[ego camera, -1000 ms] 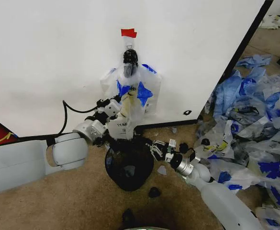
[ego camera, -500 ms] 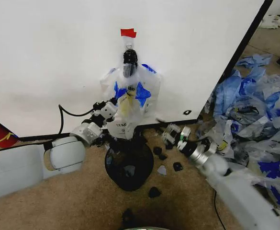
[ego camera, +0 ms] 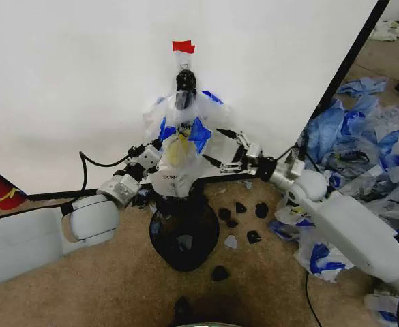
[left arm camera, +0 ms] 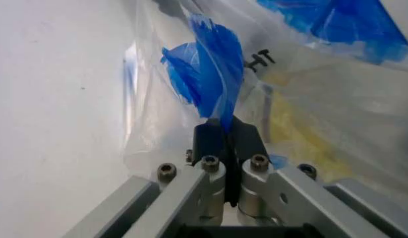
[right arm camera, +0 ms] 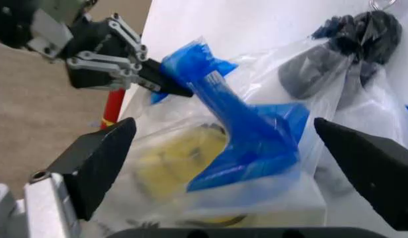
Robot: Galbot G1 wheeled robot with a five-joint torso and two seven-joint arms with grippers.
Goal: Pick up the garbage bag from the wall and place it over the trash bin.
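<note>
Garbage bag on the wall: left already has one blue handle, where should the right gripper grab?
Probably the free blue handle of the thin see-through garbage bag, approached from the robot's right. The left gripper is shut on the other handle, and the right gripper hangs open, facing that side, with the handle just ahead of its fingertips.

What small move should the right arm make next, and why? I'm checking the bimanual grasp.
Probably ease the right gripper forward and close on the garbage bag: it is open, fingertips just short of the blue handle, while the left gripper already pinches the other.
</note>
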